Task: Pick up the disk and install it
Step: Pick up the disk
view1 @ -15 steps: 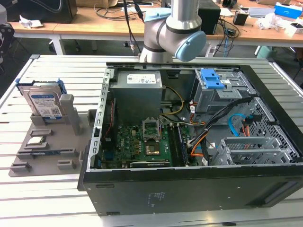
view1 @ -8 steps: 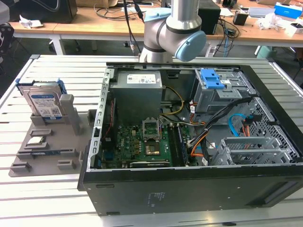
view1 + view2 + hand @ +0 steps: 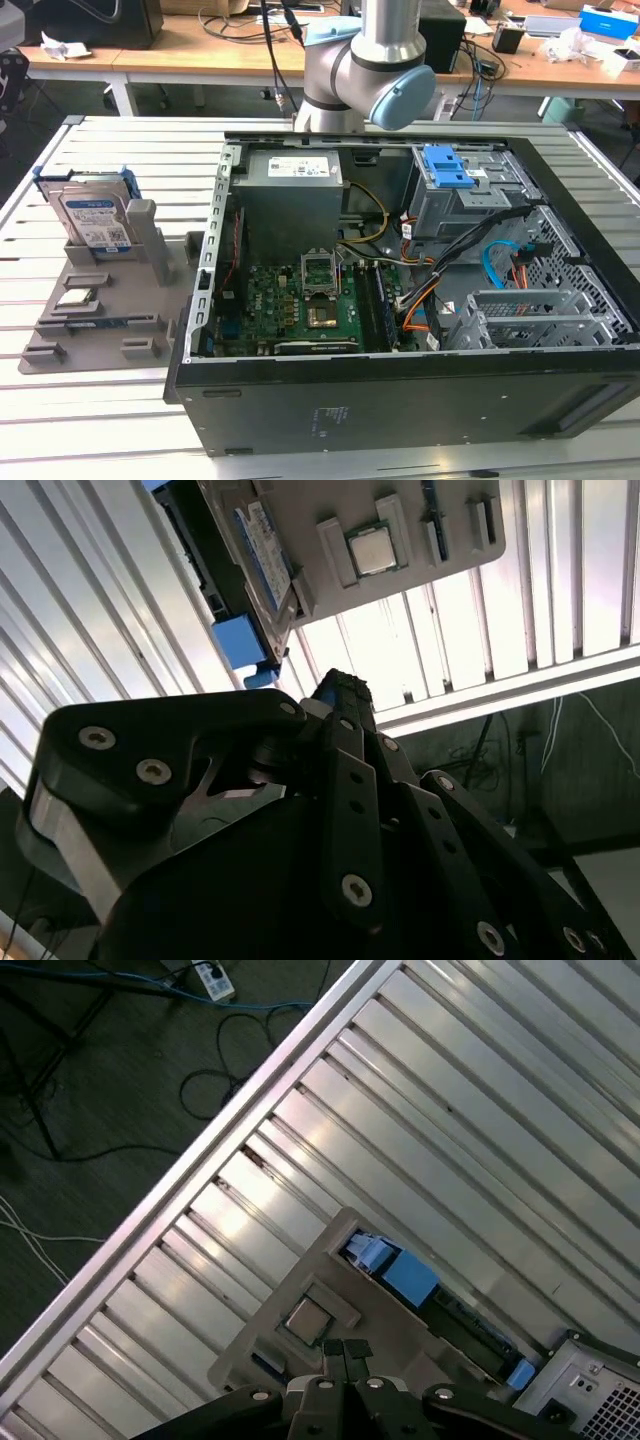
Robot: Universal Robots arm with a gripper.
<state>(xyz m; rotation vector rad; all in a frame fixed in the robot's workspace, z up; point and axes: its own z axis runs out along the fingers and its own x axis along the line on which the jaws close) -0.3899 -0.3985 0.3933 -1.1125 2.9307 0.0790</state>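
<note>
exterior view raised, looking down on slatted table (image 3: 100, 420), both wrist views high above it, all sharing grey holder (image 3: 110, 290)

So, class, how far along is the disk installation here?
Nothing done yet: the disk stands in its holder on the table, outside the case. In hand: nothing; the end effector is shut, empty, apart from the disk. Left: picking up and installing.

Silver blue-railed disk (image 3: 92, 215), upright
</note>
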